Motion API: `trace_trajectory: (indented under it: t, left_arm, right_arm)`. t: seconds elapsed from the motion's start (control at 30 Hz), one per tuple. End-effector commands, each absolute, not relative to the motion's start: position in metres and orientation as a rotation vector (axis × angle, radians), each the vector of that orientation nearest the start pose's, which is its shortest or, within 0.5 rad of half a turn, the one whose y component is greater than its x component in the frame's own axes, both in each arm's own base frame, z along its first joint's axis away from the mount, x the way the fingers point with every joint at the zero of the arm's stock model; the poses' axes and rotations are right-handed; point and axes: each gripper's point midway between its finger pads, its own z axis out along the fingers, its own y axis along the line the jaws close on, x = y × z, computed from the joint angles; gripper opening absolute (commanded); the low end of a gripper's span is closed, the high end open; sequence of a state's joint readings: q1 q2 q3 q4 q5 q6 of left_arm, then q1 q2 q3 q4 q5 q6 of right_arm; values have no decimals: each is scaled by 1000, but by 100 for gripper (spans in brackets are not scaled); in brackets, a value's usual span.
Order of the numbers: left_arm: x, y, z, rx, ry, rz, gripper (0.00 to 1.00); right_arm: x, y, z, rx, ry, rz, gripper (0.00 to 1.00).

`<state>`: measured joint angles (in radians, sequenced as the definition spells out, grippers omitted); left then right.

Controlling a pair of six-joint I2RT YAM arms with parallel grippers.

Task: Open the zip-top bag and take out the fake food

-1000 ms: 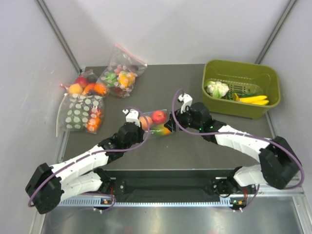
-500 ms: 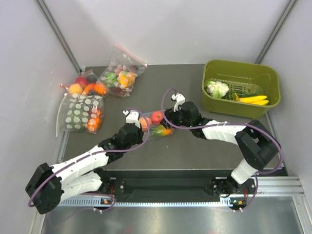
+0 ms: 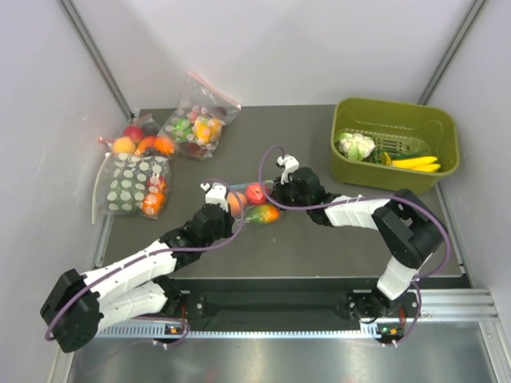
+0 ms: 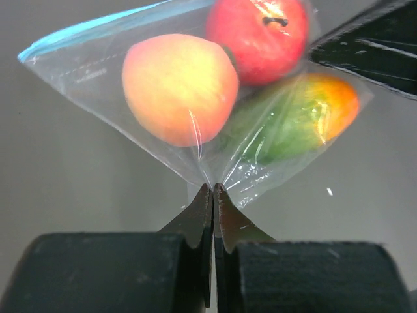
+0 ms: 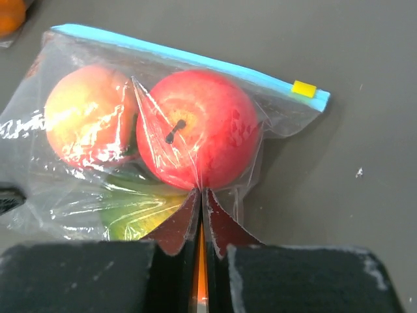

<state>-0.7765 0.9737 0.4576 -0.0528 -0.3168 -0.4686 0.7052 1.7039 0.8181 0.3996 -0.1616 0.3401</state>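
Note:
The zip-top bag (image 3: 254,204) lies mid-table, clear with a light-blue zip strip (image 5: 195,62) and a yellow slider tab. Inside sits the fake food: a red apple (image 5: 195,130), a peach (image 5: 88,114) and a green-and-orange fruit (image 4: 293,117). My left gripper (image 4: 213,187) is shut on a pinch of the bag's plastic (image 4: 85,72) at its near left side. From the right, my right gripper (image 5: 201,191) is shut on a fold of plastic just below the apple. In the top view the left gripper (image 3: 226,204) and right gripper (image 3: 277,194) flank the bag.
A green bin (image 3: 395,102) at the back right holds a cauliflower and yellow pieces. At the back left lie a bag with a pink-red zip (image 3: 198,124), a white-dotted bag (image 3: 132,187) and another bag of fruit (image 3: 140,142).
My right gripper moved left onto the bag and went from open to shut on its plastic. The left gripper kept its hold and barely moved.

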Motion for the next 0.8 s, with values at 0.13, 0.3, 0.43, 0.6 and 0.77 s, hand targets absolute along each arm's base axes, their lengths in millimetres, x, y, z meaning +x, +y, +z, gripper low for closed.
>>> trace_trajectory:
  t: [0.13, 0.3, 0.43, 0.6, 0.77]
  left_arm:
    - [271, -181, 101, 110, 2070, -319, 0]
    - [295, -185, 104, 125, 2069, -254, 0]
    - [310, -190, 111, 139, 2044, -257, 0]
    - [326, -191, 120, 163, 2021, -224, 0]
    - [331, -184, 121, 179, 2007, -210, 0]
  right_arm:
    - [289, 321, 102, -538, 2022, 794, 0]
    - [245, 334, 105, -583, 2014, 825, 0]
    - [216, 353, 111, -584, 1993, 897, 0]
    - [185, 380, 119, -620, 1971, 988, 0]
    - [171, 377, 125, -620, 1963, 1012, 26]
